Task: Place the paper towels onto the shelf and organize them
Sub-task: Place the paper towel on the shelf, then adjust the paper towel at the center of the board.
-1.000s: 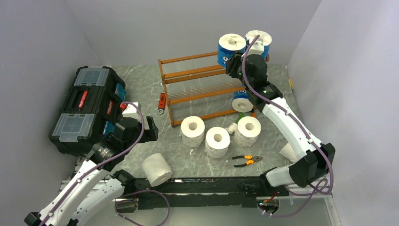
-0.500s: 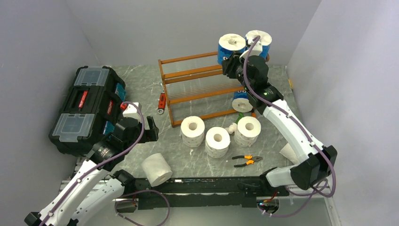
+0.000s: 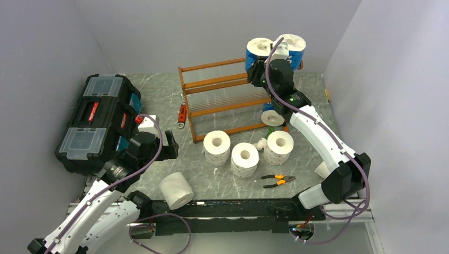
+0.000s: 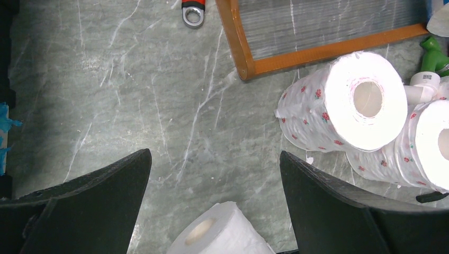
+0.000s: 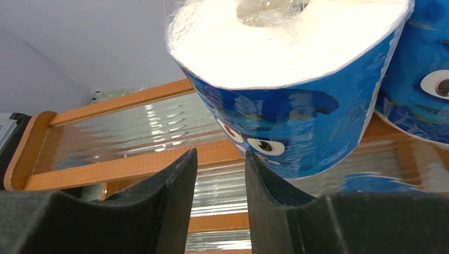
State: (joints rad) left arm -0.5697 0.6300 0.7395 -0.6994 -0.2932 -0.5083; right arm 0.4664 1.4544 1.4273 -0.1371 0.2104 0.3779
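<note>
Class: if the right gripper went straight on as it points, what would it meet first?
Probably the left blue-wrapped roll atop the shelf, just beyond the right gripper; depth is unclear.

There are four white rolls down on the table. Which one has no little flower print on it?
The plain roll sitting alone, farthest from the shelf. The other three rolls, clustered right in front of the shelf, carry small red flowers.

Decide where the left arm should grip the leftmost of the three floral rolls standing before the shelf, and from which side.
Come from above: the leftmost floral roll stands upright, hollow core up. Probably slip one of the fingers inside the core and set the other on its left wall, which has nothing against it; the middle roll sits close on its right.
</note>
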